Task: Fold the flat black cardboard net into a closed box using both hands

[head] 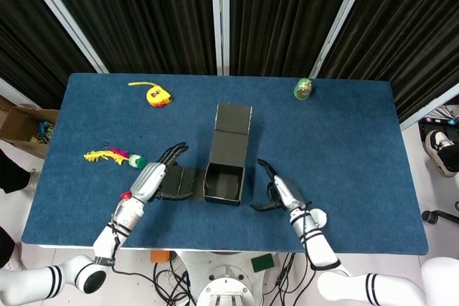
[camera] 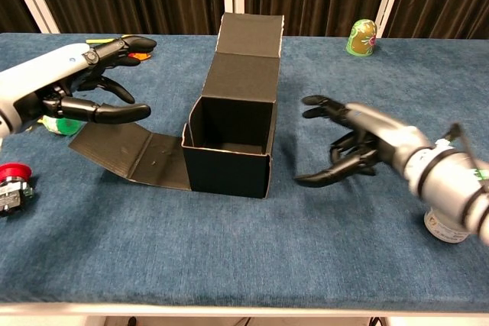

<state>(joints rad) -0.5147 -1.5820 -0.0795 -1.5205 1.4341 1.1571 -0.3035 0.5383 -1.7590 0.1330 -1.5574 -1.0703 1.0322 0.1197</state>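
Box (camera: 229, 139) is standing partly formed near the middle of the bench (camera: 244, 265), walls up, top open, its lid panel (camera: 248, 36) rising at the far side and one side flap (camera: 130, 154) lying flat on the cloth to its left. Left hand (camera: 84, 85) is hovering above that flap with fingers spread, holding nothing; right hand (camera: 359, 143) is hanging just right of the box, fingers apart and empty.

Judgement: the flat flap wants lifting from beneath its outer edge while the right hand is bracing the opposite wall, so the box is not sliding.

Red-capped item (camera: 14, 185), green-tipped feather toy (head: 115, 156), tape measure (head: 155, 94), small doll (camera: 361, 37) and white tub (camera: 451, 227) are lying around; none is obstructing.
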